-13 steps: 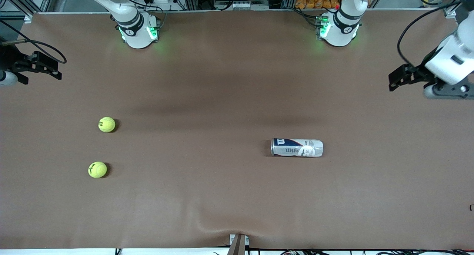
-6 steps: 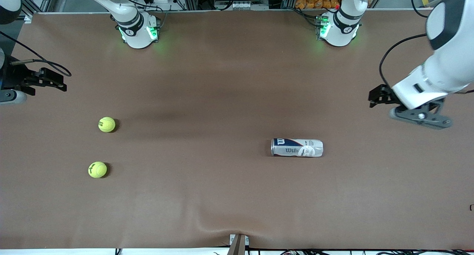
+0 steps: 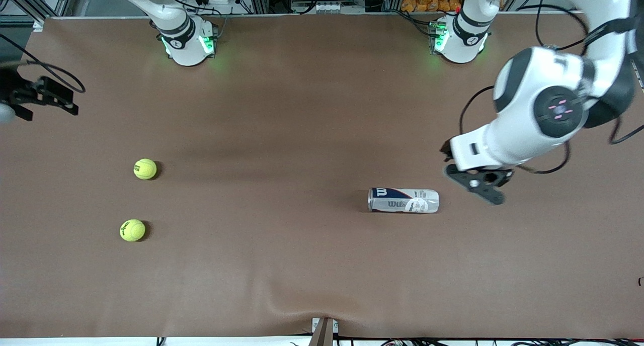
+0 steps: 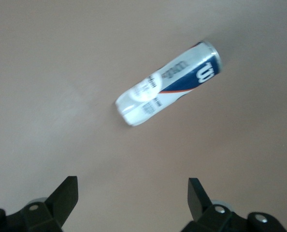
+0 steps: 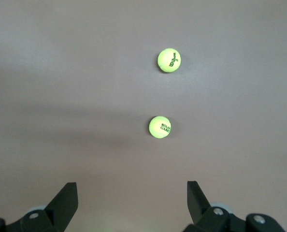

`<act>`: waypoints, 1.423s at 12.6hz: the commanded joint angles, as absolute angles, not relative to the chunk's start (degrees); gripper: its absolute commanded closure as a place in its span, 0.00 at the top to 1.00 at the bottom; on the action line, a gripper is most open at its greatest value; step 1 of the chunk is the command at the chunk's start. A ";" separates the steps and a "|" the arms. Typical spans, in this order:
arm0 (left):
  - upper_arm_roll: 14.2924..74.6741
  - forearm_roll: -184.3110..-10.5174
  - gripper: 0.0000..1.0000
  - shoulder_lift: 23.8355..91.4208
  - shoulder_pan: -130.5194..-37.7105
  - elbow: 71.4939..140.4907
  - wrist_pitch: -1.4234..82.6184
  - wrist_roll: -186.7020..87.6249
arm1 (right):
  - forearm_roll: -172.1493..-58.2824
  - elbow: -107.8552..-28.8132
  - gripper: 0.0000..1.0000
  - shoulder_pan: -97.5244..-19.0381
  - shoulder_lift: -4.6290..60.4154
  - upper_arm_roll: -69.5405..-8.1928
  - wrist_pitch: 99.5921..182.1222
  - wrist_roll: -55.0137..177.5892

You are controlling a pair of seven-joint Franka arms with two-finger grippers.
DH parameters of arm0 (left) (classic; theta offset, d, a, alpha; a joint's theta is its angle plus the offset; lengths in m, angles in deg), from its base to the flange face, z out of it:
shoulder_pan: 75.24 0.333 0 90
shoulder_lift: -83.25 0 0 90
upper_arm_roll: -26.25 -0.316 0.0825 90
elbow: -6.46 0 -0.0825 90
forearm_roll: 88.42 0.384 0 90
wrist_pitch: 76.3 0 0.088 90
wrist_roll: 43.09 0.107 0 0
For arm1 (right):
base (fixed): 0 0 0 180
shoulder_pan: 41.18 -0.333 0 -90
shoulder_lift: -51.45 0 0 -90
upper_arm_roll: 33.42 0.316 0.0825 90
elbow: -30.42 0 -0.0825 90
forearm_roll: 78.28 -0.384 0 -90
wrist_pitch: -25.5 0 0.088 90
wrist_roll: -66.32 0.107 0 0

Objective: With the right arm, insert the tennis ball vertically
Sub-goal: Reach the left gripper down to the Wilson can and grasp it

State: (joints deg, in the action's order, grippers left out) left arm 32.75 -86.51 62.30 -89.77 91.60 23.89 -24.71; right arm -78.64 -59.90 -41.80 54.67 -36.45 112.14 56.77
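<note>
right gripper (image 3: pixel 30 97) is half cut off at the frame's upper-left edge, fingers wide, empty. left gripper (image 3: pixel 475 182), blurred, gapes empty by the can (image 3: pixel 403 200); two balls (image 3: pixel 145 169) lower left.

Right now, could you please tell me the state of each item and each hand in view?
Tennis ball can: lying on its side on the table, not held.
Farther tennis ball: resting on the table, free.
Nearer tennis ball: resting on the table, free.
Left hand: open, empty, over the table beside the can.
Right hand: open, empty, at the right arm's end.
</note>
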 commanded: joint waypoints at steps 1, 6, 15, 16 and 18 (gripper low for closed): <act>32.48 -86.31 1.00 58.04 -90.80 89.42 26.08 -14.39 | -78.02 -60.54 1.00 -41.71 55.84 -35.88 112.33 56.91; 32.66 -85.79 1.00 52.67 -92.03 90.04 34.67 4.41 | -77.67 -60.89 1.00 -41.18 55.93 -35.97 111.37 65.76; 32.66 -81.04 1.00 48.10 -95.37 96.90 45.34 11.75 | -75.47 -60.98 1.00 -41.45 55.58 -35.88 112.08 69.40; 32.66 -80.43 1.00 47.31 -95.37 96.90 46.12 11.93 | -75.47 -60.98 1.00 -41.36 55.49 -35.88 112.16 69.40; 32.66 -79.11 1.00 45.73 -95.37 96.98 48.76 12.02 | -75.47 -60.81 1.00 -41.71 55.31 -35.88 112.69 69.31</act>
State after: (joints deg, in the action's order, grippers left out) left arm 32.83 -80.65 46.95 -95.47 96.59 46.14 11.42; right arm -76.88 -60.78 -41.78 55.32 -36.39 112.24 68.32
